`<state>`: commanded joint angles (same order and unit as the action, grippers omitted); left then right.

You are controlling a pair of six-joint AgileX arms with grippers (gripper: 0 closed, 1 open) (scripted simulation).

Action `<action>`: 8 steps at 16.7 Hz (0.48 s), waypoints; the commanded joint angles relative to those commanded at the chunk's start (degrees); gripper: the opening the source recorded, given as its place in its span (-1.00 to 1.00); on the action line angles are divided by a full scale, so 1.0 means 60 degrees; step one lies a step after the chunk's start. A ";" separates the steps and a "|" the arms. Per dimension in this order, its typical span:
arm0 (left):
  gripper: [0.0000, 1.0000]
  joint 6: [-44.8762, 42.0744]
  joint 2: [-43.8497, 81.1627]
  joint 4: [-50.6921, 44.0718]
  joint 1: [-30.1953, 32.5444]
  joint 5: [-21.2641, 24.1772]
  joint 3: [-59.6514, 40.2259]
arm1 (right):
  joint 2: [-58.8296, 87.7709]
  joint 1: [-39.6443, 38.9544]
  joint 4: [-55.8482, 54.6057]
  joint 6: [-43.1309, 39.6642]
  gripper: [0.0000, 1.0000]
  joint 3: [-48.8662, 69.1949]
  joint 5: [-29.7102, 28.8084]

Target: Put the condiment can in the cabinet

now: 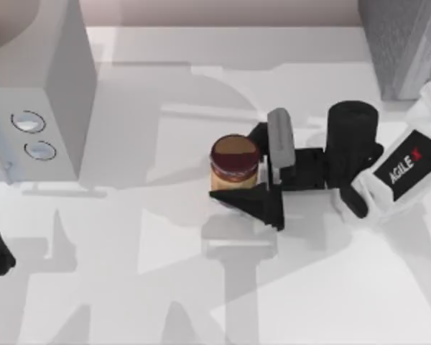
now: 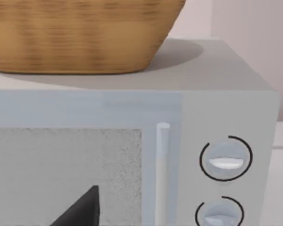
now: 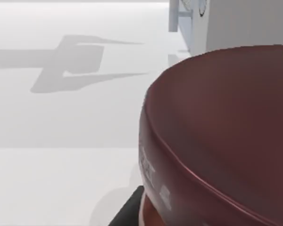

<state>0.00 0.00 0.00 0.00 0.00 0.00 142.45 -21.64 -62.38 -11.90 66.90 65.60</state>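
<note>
The condiment can (image 1: 235, 164) is topped by a dark maroon-brown lid, with a yellow-orange label seen below it — in the right wrist view the lid (image 3: 226, 136) is shown as deep maroon. The right gripper (image 1: 262, 172) is black, and its arm (image 1: 409, 162) is white with a black panel lettered in white. The table (image 1: 129, 273) is white, crossed by grey shadows. The microwave (image 2: 226, 108) is pale grey, its two dials ringed in black. The basket (image 2: 80, 33) on top is tan — finely striped by its weave.
</note>
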 joint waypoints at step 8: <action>1.00 0.0000 0.0000 0.0000 0.0000 0.0000 0.0000 | -0.0684 0.0001 0.0673 0.0005 -1.00 0.0036 0.0021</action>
<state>0.00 0.00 0.00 0.00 0.00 0.00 138.35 -21.64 -58.34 -11.87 67.11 65.73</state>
